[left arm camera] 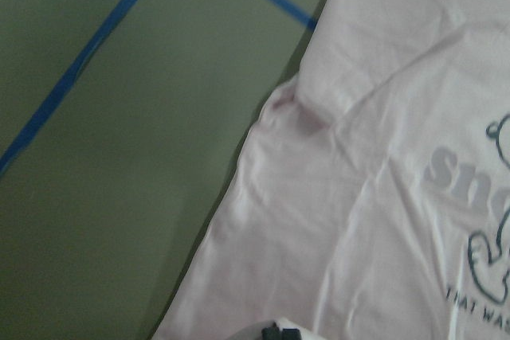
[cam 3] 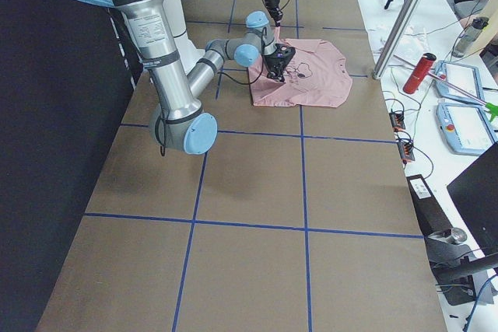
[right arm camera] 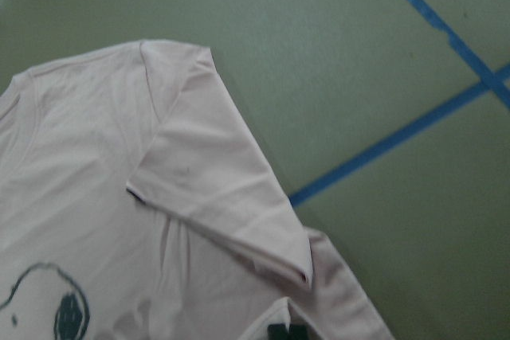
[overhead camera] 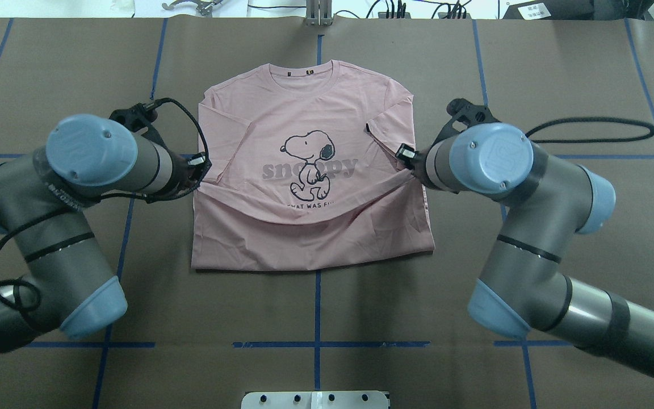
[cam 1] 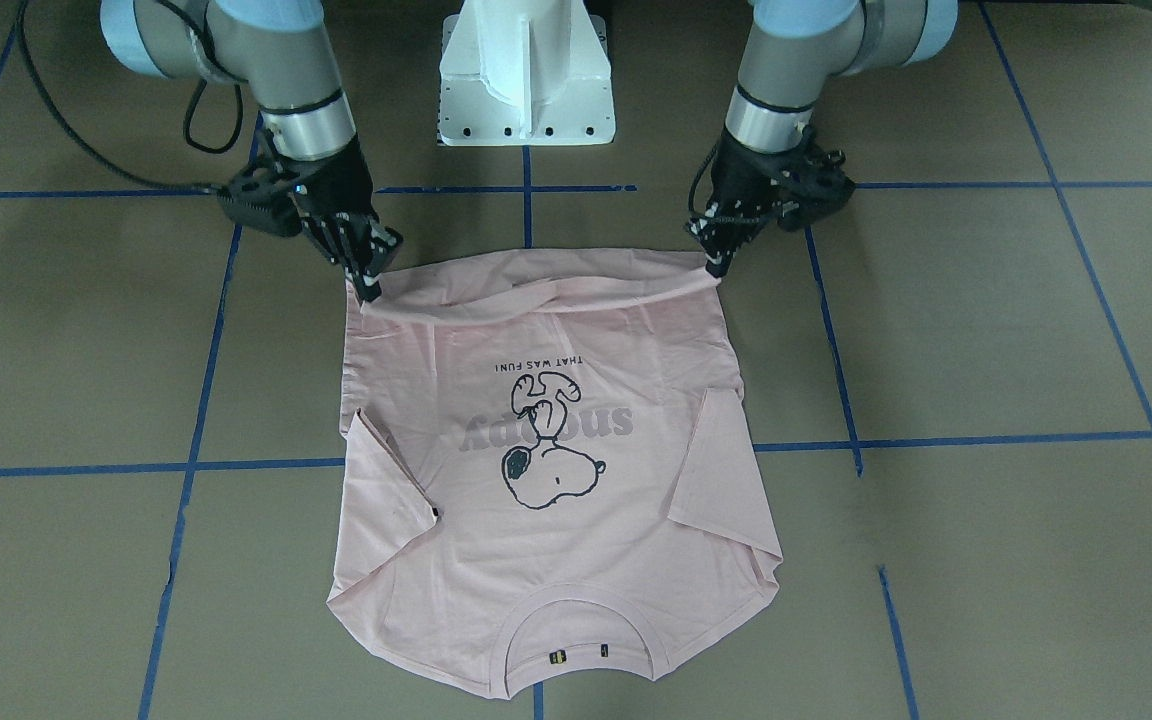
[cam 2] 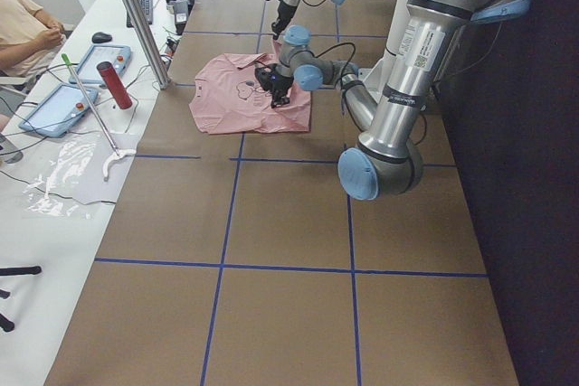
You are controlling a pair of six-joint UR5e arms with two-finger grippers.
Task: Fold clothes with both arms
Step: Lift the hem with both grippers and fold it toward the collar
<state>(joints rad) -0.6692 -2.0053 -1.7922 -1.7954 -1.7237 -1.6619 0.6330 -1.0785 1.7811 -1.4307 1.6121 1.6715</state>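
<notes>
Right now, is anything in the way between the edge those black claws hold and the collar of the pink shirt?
Nothing visible. The left gripper and right gripper each pinch a hem corner of the light pink short-sleeved T-shirt; up to its ribbed collar lies only the shirt's own front, sleeves folded inward.

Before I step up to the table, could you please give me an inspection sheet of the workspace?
Surface: brown table with a blue tape grid.
Job's things: pink T-shirt lies print up with its sleeves folded in. Its hem is raised off the table and sags between the grippers.
Clutter: nothing seen on the table around the shirt.
Grippers: left gripper and right gripper are each shut on a hem corner.
Cables: black cable loops from the right arm's wrist, above the table.
Surroundings: white pedestal; side bench with a red cylinder; a person sits there.
</notes>
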